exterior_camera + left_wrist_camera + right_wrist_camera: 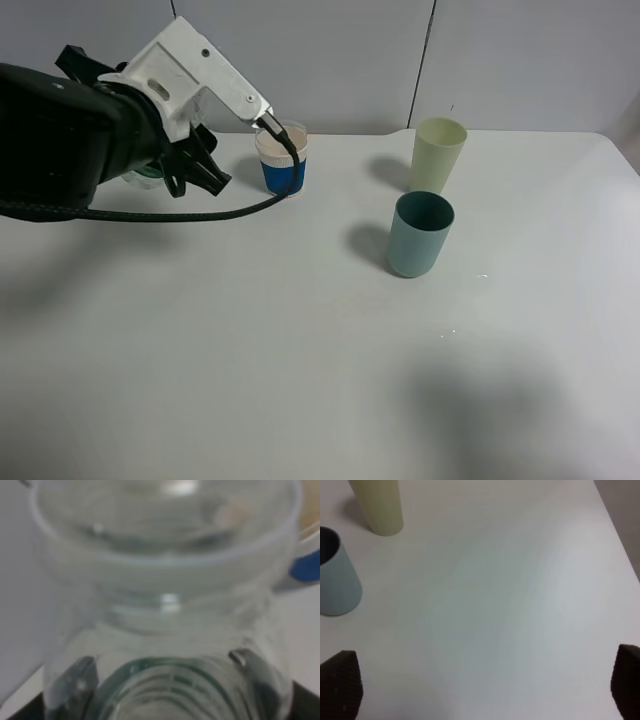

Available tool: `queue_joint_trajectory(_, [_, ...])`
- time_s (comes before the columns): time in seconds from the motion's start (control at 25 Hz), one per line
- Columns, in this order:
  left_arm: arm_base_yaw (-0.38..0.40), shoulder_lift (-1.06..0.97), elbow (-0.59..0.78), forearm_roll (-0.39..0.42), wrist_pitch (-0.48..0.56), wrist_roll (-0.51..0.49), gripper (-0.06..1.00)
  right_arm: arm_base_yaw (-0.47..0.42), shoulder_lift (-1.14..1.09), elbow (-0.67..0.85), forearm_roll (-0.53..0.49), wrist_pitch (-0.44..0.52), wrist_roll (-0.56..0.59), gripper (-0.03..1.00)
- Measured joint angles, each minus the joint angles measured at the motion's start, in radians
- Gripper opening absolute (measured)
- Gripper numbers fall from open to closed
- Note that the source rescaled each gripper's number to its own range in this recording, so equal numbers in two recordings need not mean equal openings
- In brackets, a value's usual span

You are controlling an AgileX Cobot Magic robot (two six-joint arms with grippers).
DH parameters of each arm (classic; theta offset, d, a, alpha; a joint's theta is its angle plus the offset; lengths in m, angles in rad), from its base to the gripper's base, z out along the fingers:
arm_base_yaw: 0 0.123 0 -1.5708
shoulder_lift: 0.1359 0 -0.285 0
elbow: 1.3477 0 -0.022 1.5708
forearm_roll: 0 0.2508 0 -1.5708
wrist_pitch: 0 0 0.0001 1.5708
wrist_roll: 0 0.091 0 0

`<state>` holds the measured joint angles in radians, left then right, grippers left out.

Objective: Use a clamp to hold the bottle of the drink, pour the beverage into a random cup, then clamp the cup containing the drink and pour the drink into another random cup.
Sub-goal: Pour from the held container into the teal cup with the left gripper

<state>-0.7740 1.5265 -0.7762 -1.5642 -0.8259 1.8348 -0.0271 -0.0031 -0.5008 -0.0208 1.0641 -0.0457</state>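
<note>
Bottle (165,605) of clear plastic is what the left gripper (185,165) has its jaws clamped on, at the far left corner of the white worktop (300,350). In the high view the black arm and its white camera mount cover the bottle nearly fully, and only a small greenish clear part shows below the arm. In the left wrist view the bottle fills almost everything and is blurred, so I cannot tell if it stands upright or is tilted, nor how much drink is in it. Just beside this gripper, along the far edge, stands a blue cup (281,160) with a white rim, upright, and a black cable passes in front of it. More toward the far right, also near the far edge, stands a pale yellow cup (438,152). A teal cup (419,234) stands near it on the side closer to the middle of the worktop; the two are apart and both upright. The right gripper (482,690) does not show in the high view. Its own camera shows its two dark fingertips (340,685) wide apart with nothing between them, above bare worktop near the right edge, well apart from the two cups.
</note>
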Motion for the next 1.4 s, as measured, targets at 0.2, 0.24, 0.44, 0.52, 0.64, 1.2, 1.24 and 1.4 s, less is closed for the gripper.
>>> queue_joint_trajectory(0.2, [-0.051,0.050,-0.045,-0.022,-0.032,0.036,0.08,0.000,0.000,0.000,0.000,0.000,0.000,1.00])
queue_joint_trajectory(0.24, [-0.066,0.072,-0.062,-0.027,-0.037,0.038,0.08,0.000,0.000,0.000,0.000,0.000,0.000,1.00])
queue_joint_trajectory(0.44, [-0.151,0.243,-0.218,-0.066,-0.112,0.086,0.08,0.000,0.000,0.000,0.000,0.000,0.000,1.00])
queue_joint_trajectory(0.52, [-0.162,0.267,-0.239,-0.068,-0.119,0.090,0.08,0.000,0.000,0.000,0.000,0.000,0.000,1.00])
queue_joint_trajectory(0.64, [-0.177,0.296,-0.264,-0.071,-0.124,0.093,0.08,0.000,0.000,0.000,0.000,0.000,0.000,1.00])
queue_joint_trajectory(1.2, [-0.249,0.519,-0.429,-0.065,-0.142,0.180,0.08,0.000,0.000,0.000,0.000,0.000,0.000,1.00])
queue_joint_trajectory(1.24, [-0.249,0.534,-0.439,-0.059,-0.150,0.192,0.08,0.000,0.000,0.000,0.000,0.000,0.000,1.00])
queue_joint_trajectory(1.4, [-0.249,0.571,-0.473,-0.044,-0.158,0.249,0.08,0.000,0.000,0.000,0.000,0.000,0.000,1.00])
